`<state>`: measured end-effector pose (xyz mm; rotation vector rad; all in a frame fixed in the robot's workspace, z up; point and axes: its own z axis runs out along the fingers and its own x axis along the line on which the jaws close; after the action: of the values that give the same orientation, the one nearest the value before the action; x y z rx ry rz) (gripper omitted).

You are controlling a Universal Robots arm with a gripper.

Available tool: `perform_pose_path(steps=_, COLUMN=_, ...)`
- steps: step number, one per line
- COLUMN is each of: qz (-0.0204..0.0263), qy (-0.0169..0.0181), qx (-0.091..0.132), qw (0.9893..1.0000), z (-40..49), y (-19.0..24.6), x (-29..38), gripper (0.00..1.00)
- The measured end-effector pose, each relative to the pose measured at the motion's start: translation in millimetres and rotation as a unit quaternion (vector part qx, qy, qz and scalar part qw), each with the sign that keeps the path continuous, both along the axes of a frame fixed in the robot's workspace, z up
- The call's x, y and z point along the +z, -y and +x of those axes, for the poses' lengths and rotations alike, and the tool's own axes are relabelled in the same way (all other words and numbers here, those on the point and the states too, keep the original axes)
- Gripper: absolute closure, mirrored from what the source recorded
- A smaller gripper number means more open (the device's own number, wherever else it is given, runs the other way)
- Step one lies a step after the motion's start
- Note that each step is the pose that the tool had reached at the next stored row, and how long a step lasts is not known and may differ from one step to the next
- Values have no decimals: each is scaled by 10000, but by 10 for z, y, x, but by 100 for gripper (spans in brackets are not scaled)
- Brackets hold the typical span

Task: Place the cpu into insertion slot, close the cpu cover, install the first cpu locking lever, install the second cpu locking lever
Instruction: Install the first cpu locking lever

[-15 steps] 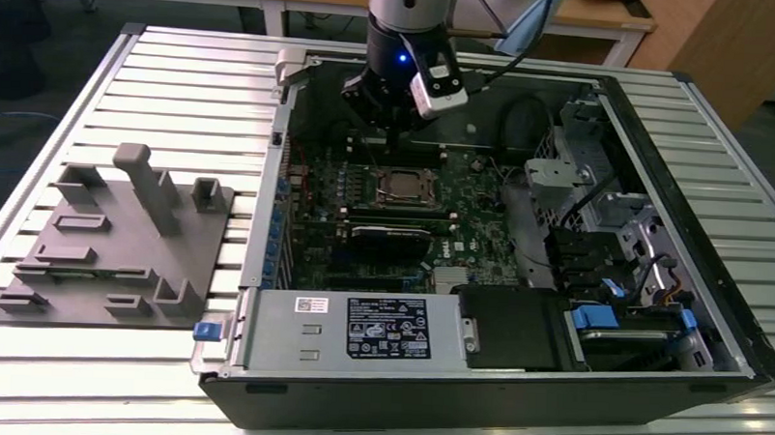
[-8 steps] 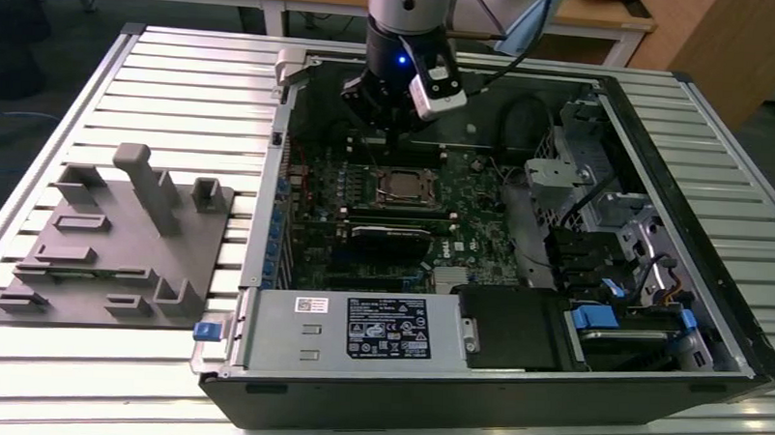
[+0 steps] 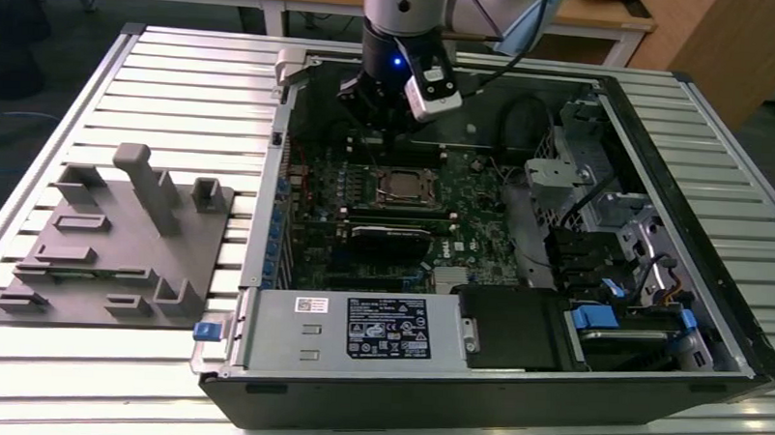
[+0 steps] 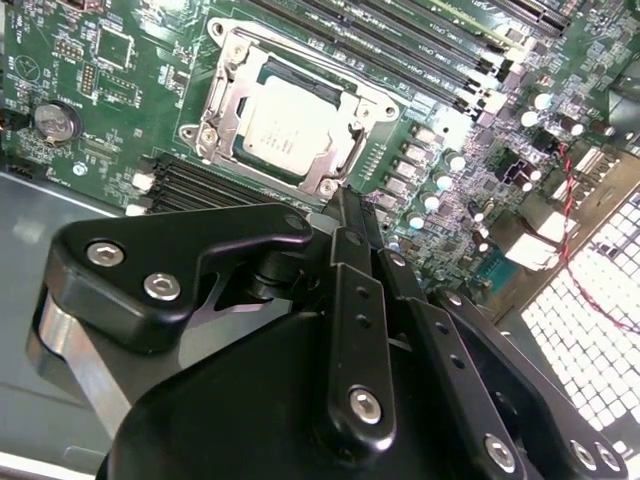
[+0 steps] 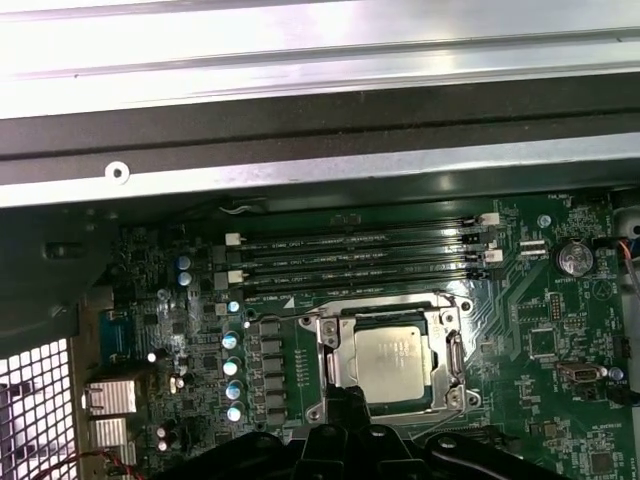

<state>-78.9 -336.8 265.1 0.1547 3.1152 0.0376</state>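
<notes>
- The gripper (image 4: 345,200) reaches down inside the open computer case (image 3: 485,400). Its black fingers look pressed together with nothing held between them.
- In both wrist views the gripper tip (image 5: 347,400) sits right at one edge of the insertion slot (image 5: 318,408). I cannot tell whether it touches the metal there.
- The cpu (image 5: 390,355) lies flat in the insertion slot with its dull silver top facing up.
- The cpu cover (image 5: 338,345) is folded down over the chip, and its square window frames the metal top.
- A thin locking lever (image 5: 457,350) lies along one side of the cover. I cannot tell whether it is hooked.
- The slot belongs to the green motherboard (image 5: 540,380). A row of long black memory slots (image 5: 350,255) runs just beside the slot, on the side away from the gripper.
- A round coin cell battery (image 5: 575,258) sits on the board well apart from the slot.
- In the exterior view the arm (image 3: 401,25) comes down from above over the far part of the case.
- The white-labelled power supply (image 3: 358,328) lies along the near wall of the case.
- The case rests on a slatted metal worktop (image 3: 98,382).
- A grey fixture tray (image 3: 116,237) stands beside the case on the exterior view's left.
</notes>
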Motion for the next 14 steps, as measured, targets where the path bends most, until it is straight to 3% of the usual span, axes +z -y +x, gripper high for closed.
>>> perform_pose_path(steps=14, qz=-1, qy=0, qx=0, qw=10000, z=-14, y=0, x=-52, gripper=90)
